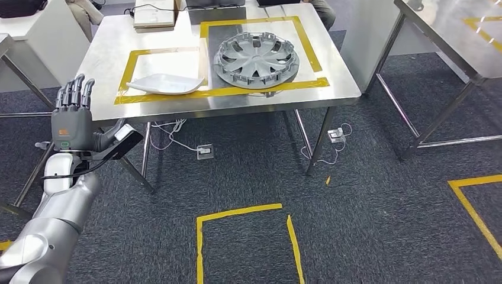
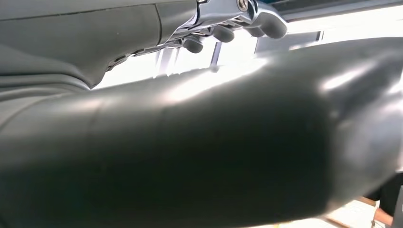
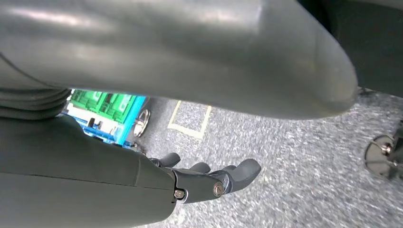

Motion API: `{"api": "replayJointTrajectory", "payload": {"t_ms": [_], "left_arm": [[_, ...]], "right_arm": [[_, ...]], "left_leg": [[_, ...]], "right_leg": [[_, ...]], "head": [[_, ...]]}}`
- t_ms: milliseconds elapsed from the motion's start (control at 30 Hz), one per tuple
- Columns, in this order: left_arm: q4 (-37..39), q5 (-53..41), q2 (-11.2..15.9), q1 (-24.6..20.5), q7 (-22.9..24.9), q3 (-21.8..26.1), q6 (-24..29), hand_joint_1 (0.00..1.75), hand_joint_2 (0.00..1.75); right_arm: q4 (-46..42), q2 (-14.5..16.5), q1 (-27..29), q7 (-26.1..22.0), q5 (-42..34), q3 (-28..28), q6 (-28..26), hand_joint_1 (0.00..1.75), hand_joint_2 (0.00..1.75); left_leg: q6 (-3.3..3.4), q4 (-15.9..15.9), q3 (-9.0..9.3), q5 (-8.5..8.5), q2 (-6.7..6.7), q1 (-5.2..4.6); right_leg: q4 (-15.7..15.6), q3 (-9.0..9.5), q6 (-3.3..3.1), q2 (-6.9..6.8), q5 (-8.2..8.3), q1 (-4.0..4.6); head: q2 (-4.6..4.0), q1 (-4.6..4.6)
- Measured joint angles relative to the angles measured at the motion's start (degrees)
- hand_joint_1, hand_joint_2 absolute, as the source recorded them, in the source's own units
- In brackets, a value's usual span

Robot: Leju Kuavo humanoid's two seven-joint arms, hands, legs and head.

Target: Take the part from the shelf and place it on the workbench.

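Fingers of the left hand [image 1: 72,118] stand straight and apart, gripping nothing, raised just off the table's [image 1: 237,100] left front corner. The right hand [image 3: 209,180] hangs over grey carpet, fingers loosely curled around nothing. On the table, a silver wheel cover [image 1: 256,60] lies inside yellow tape, beside a white part [image 1: 166,85].
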Motion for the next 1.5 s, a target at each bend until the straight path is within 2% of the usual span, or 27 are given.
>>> {"api": "replayJointTrajectory", "payload": {"t_ms": [67, 133, 167, 200, 267, 300, 333, 367, 433, 500, 533, 567, 633, 667, 700, 767, 800, 833, 867, 900, 967, 1033, 1067, 1167, 1200, 1333, 1500], "left_arm": [[0.13, 0.08, -0.07, -0.36, 0.13, -0.01, -0.05, 0.0, 0.0], [0.38, 0.25, -0.17, -0.47, 0.31, -0.01, -0.06, 0.0, 0.0], [0.48, 0.32, -0.23, -0.55, 0.38, -0.02, -0.06, 0.0, 0.0], [0.56, 0.37, -0.26, -0.64, 0.46, -0.01, -0.07, 0.0, 0.0], [0.67, 0.43, -0.22, -0.76, 0.6, -0.01, -0.14, 0.0, 0.0], [0.77, 0.45, -0.2, -0.77, 0.67, 0.0, -0.22, 0.0, 0.0], [0.88, 0.47, -0.2, -0.77, 0.78, -0.01, -0.34, 0.0, 0.0], [0.98, 0.48, -0.2, -0.77, 0.91, -0.01, -0.46, 0.0, 0.0], [1.07, 0.46, -0.18, -0.78, 1.16, -0.02, -0.72, 0.0, 0.0], [1.08, 0.46, -0.09, -0.89, 1.31, -0.02, -0.92, 0.0, 0.0], [1.09, 0.48, -0.03, -0.94, 1.35, -0.02, -0.99, 0.0, 0.0], [1.1, 0.54, 0.03, -0.99, 1.4, -0.02, -1.05, 0.0, 0.0], [1.13, 0.81, 0.07, -0.97, 1.46, -0.02, -1.1, 0.0, 0.0], [1.14, 0.99, 0.1, -0.98, 1.54, -0.03, -1.11, 0.0, 0.0], [1.15, 1.16, 0.13, -1.01, 1.69, -0.03, -1.14, 0.0, 0.44], [1.23, 1.34, 0.16, -1.07, 2.14, -0.04, -1.2, 0.0, 1.31], [1.32, 1.27, 0.16, -1.02, 2.41, -0.04, -1.16, 0.0, 1.75], [1.4, 1.1, 0.15, -0.91, 2.68, -0.05, -1.09, 0.0, 1.75], [1.47, 0.85, 0.15, -0.79, 2.88, -0.1, -1.01, 0.0, 1.75], [1.5, 0.64, 0.15, -0.7, 3.12, -0.15, -1.03, 0.0, 1.75], [1.52, 0.9, 0.11, -0.61, 4.25, -0.24, -2.19, 0.0, 1.75], [1.66, 2.05, 0.02, 0.15, 6.63, -0.26, -4.19, 0.0, 1.75], [1.77, 2.88, -0.08, 0.99, 7.83, -0.27, -5.09, 0.0, 1.75], [1.96, 6.15, -0.34, 4.21, 9.99, -0.29, -7.2, 0.0, 1.75], [1.96, 7.33, -0.38, 5.19, 10.42, -0.3, -7.78, 0.0, 1.75], [1.95, 12.33, -0.51, 9.33, 12.01, -0.34, -10.26, 0.0, 1.75], [1.9, 18.53, -0.81, 14.44, 13.86, -0.39, -13.27, 0.0, 1.75]], "right_arm": [[0.0, 0.01, 0.07, -0.01, -0.22, -0.06, -0.19, 0.0, 0.0], [0.01, 0.02, 0.2, -0.03, -0.3, -0.1, -0.41, 0.0, 0.0], [0.02, 0.02, 0.25, 0.0, -0.29, -0.12, -0.5, 0.0, 0.0], [0.02, 0.02, 0.3, 0.04, -0.29, -0.13, -0.55, 0.0, 0.0], [0.02, 0.02, 0.33, 0.14, -0.28, -0.14, -0.6, 0.0, 0.0], [0.02, 0.02, 0.33, 0.16, -0.29, -0.15, -0.6, 0.0, 0.0], [0.02, 0.04, 0.32, 0.16, -0.3, -0.18, -0.6, 0.0, 0.0], [0.02, 0.08, 0.3, 0.16, -0.32, -0.22, -0.6, 0.0, 0.0], [0.02, 0.16, 0.22, 0.17, -0.39, -0.32, -0.49, 0.0, 0.0], [0.02, 0.16, 0.07, 0.16, -0.68, -0.48, -0.05, 0.0, 0.0], [0.02, 0.18, 0.0, 0.16, -0.88, -0.57, 0.15, 0.0, 0.0], [0.02, 0.22, -0.03, 0.15, -1.12, -0.73, 0.27, 0.0, 0.0], [0.02, 0.39, -0.02, 0.17, -1.44, -1.07, 0.26, 0.0, 0.0], [0.02, 0.45, -0.02, 0.17, -1.58, -1.24, 0.26, 0.0, 0.0], [0.02, 0.5, -0.04, 0.16, -1.7, -1.37, 0.26, 0.0, 0.0], [0.02, 0.58, -0.06, 0.15, -2.03, -1.63, 0.24, 0.0, 0.0], [0.02, 0.63, -0.02, 0.15, -2.16, -1.77, 0.17, 0.0, 0.44], [0.02, 0.67, 0.03, 0.16, -2.26, -1.89, 0.0, 0.0, 0.87], [0.02, 0.7, 0.07, 0.16, -2.31, -1.99, -0.24, 0.0, 1.31], [0.02, 0.73, 0.09, 0.16, -2.36, -2.08, -0.57, 0.0, 1.75], [0.01, 0.76, 0.07, 0.16, -2.56, -2.31, -1.5, 0.0, 1.75], [-0.06, 0.74, 0.07, 0.16, -3.39, -2.29, -2.43, 0.0, 1.75], [-0.17, 0.63, 0.12, 0.16, -4.14, -2.05, -2.79, 0.0, 1.75], [-0.57, 0.2, 0.46, 0.16, -6.95, -0.67, -3.49, 0.0, 1.75], [-0.69, 0.06, 0.6, 0.17, -7.93, -0.08, -3.7, 0.0, 1.75], [-1.35, -0.62, 1.3, 0.16, -12.07, 2.85, -4.61, 0.0, 1.75], [-2.33, -1.49, 2.57, 0.17, -17.05, 6.82, -5.72, 0.0, 1.75]], "left_leg": [[0.93, -2.8, 1.49, -0.88, -0.21, -0.33], [2.13, -2.76, 0.64, -0.04, -0.07, -0.3], [2.7, -2.76, 0.18, 0.5, 0.04, -0.29], [3.19, -2.81, -0.39, 1.07, 0.14, -0.26], [3.73, -2.71, -1.61, 2.14, 0.23, -0.47], [3.89, -2.64, -2.32, 2.67, 0.25, -0.63], [4.0, -2.55, -3.07, 3.2, 0.25, -0.81], [4.05, -2.44, -3.84, 3.71, 0.23, -1.0], [4.04, -2.22, -5.1, 4.59, 0.15, -1.33], [3.69, -2.14, -5.81, 5.33, 0.22, -1.44], [3.39, -2.18, -5.97, 5.68, 0.32, -1.31], [3.02, -2.31, -6.11, 6.05, 0.39, -1.18], [2.33, -2.45, -6.33, 6.45, 0.35, -1.09], [1.96, -1.86, -6.69, 5.72, 0.28, -1.1], [1.57, -0.3, -7.29, 4.17, 0.23, -1.08], [0.79, 5.88, -9.29, -0.47, 0.21, -0.74], [0.46, 9.28, -10.2, -2.13, 0.22, -0.57], [0.19, 11.6, -10.58, -2.74, 0.22, -0.43], [-0.02, 12.02, -10.05, -2.24, 0.22, -0.3], [-0.17, 10.33, -8.47, -0.94, 0.23, -0.17], [-0.34, 2.88, -3.34, 0.92, 0.23, -0.02], [0.24, -2.15, -0.29, 0.98, 0.11, -0.23], [0.64, -2.78, -0.06, 0.75, 0.04, -0.37], [1.59, -2.91, -0.64, 1.21, -0.05, -0.48], [1.86, -2.86, -0.84, 1.37, -0.09, -0.54], [2.52, -2.77, -1.41, 1.86, -0.1, -0.64], [2.65, -2.72, -1.59, 2.01, -0.07, -0.71]], "right_leg": [[-0.25, -0.26, 0.76, 0.06, 1.11, 0.08], [-0.25, -0.68, 1.46, 0.18, 1.27, -0.08], [0.73, -1.19, 1.75, 0.22, 0.03, -0.13], [2.9, -1.99, 1.95, 0.24, -2.19, -0.17], [10.17, -3.95, 2.08, 0.25, -7.61, -0.08], [13.78, -4.67, 2.03, 0.25, -9.21, -0.02], [15.97, -4.69, 1.85, 0.25, -9.49, 0.09], [16.28, -3.82, 1.55, 0.26, -8.69, 0.27], [10.97, 0.76, 0.35, 0.29, -6.26, 0.87], [3.54, 5.89, -1.0, 0.31, -6.39, 1.49], [1.24, 7.21, -1.36, 0.32, -6.87, 1.73], [0.14, 7.69, -1.47, 0.33, -7.1, 1.92], [-0.71, 7.44, -1.53, 0.25, -6.28, 1.78], [-1.05, 7.27, -1.69, 0.16, -5.82, 1.57], [-1.36, 7.03, -1.86, 0.07, -5.28, 1.29], [-1.47, 6.2, -2.05, 0.02, -4.42, 1.05], [-1.4, 5.65, -2.02, 0.01, -4.01, 0.97], [-1.29, 5.06, -1.91, 0.0, -3.62, 0.86], [-1.13, 4.47, -1.75, 0.0, -3.27, 0.73], [-0.92, 3.92, -1.55, -0.01, -2.98, 0.58], [-0.44, 3.01, -1.0, -0.06, -2.5, 0.39], [-0.14, 2.5, -0.29, -0.05, -2.01, 0.39], [-0.08, 2.32, -0.27, -0.02, -1.9, 0.46], [-0.23, 1.97, -1.33, 0.07, -1.55, 0.57], [-0.42, 1.91, -1.29, 0.06, -1.23, 0.56], [-1.25, 1.87, 0.27, 0.02, -0.09, 0.44], [-1.52, 1.82, 0.88, 0.05, 0.33, 0.39]], "head": [[0.0, 0.03], [0.0, 0.05], [0.0, 0.11], [0.0, 0.18], [0.0, 0.31], [0.0, 0.32], [0.0, 0.32], [0.0, 0.32], [0.0, 0.32], [0.0, 0.3], [0.0, 0.33], [0.0, 0.39], [0.0, 0.53], [0.0, 0.48], [0.0, 0.38], [0.0, 0.19], [0.0, 0.18], [0.0, 0.17], [0.0, 0.17], [0.0, 0.17], [0.0, 0.15], [0.0, 0.21], [0.0, 0.26], [0.0, 0.32], [0.0, 0.3], [0.0, 0.32], [0.0, 0.31]]}}
